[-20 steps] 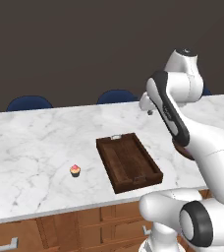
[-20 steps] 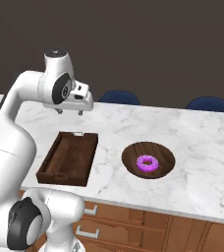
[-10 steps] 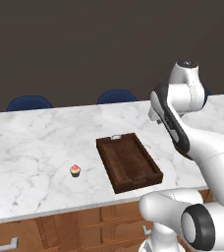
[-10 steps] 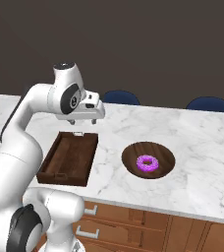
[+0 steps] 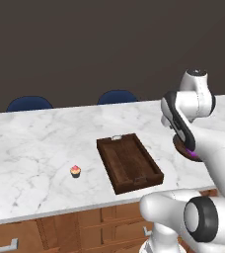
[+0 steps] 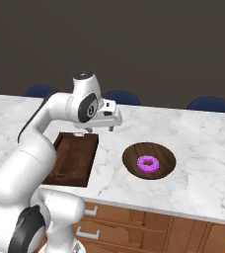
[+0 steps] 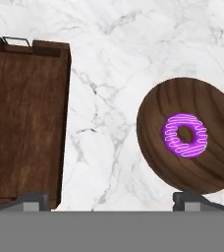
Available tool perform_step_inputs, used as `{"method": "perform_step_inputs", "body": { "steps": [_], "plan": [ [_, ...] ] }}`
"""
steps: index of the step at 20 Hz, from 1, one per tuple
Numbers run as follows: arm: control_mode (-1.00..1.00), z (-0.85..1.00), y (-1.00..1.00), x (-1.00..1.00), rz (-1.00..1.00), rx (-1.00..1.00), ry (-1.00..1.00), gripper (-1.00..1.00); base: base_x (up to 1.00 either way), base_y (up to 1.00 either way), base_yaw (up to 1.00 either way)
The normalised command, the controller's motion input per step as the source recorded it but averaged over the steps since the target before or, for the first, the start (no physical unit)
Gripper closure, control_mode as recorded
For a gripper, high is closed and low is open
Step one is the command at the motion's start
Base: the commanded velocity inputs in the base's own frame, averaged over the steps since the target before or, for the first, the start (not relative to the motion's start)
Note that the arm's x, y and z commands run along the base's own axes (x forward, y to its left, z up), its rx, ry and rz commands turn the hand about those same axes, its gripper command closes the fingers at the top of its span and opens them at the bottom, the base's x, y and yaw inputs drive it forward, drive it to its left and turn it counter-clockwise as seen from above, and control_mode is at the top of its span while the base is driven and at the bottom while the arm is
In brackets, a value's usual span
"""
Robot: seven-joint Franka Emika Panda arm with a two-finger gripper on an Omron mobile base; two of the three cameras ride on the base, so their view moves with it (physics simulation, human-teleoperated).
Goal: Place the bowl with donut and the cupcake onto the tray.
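White marble tabletop (image 6: 198, 148) carrying the dark wooden tray (image 6: 72, 159), with the bowl (image 6: 149, 160) to its right holding the purple-frosted donut (image 6: 148, 163) near its centre, bowl and tray apart. The cupcake (image 5: 75, 171) stands alone on the marble well to the left of the tray. The end effector (image 6: 96, 127) hangs above the strip of tabletop between tray and bowl, fingers spread wide and holding nothing.
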Motion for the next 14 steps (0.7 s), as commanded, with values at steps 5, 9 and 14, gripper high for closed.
{"method": "perform_step_inputs", "body": {
  "steps": [5,9,14],
  "plan": [
    [-1.0,-0.3,-0.47,0.17,0.02,-0.03,0.08,-1.0,0.0,0.0,0.0],
    [-1.0,-0.37,-0.39,0.16,0.03,-0.03,0.08,-1.0,0.0,0.0,0.0],
    [-1.0,-0.36,-0.17,0.15,0.03,-0.01,0.09,-1.0,0.0,0.0,0.0]
  ]
}}
